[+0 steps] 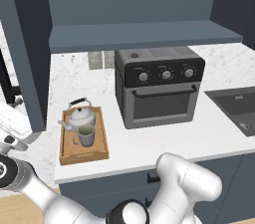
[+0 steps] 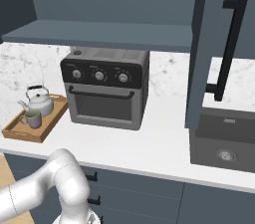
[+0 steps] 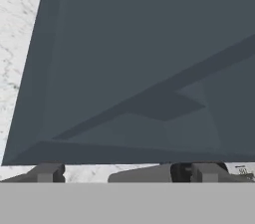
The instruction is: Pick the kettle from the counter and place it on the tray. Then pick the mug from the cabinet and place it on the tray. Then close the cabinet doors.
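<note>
Kettle [image 1: 81, 117] and mug [image 1: 85, 136] on tray [image 1: 68, 157]

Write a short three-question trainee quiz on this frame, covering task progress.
1. True or false: the kettle and the mug both sit on the tray.
2. The cabinet doors are: A) open, B) closed.
3. What appliance stands right of the tray on the counter?

Key: 1 true. 2 A. 3 the black oven.
</note>
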